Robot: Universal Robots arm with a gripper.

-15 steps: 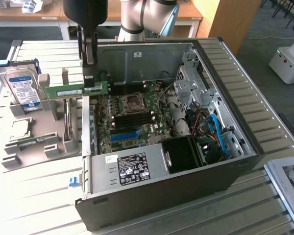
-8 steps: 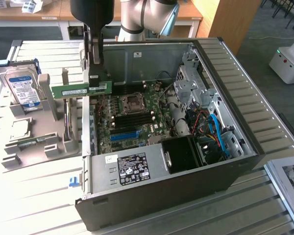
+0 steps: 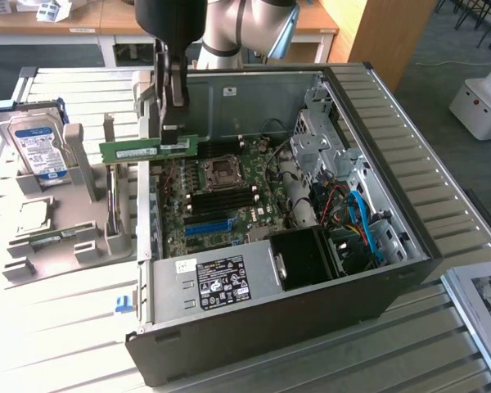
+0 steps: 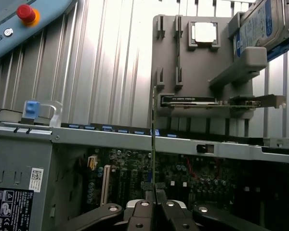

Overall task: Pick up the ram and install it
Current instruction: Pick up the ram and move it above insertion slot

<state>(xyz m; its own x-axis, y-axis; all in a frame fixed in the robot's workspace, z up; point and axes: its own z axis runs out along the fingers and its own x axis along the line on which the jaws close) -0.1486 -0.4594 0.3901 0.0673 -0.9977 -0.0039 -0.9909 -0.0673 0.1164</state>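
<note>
Green ram [image 3: 147, 149], clamped in the hand [image 3: 173, 131], hangs level above the open case [image 3: 254, 336] side wall's edge.

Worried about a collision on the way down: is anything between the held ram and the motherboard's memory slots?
The claw holds the ram over the case's side wall, whose rim sits under part of the stick. The memory slots beside the CPU socket look uncovered.
</note>
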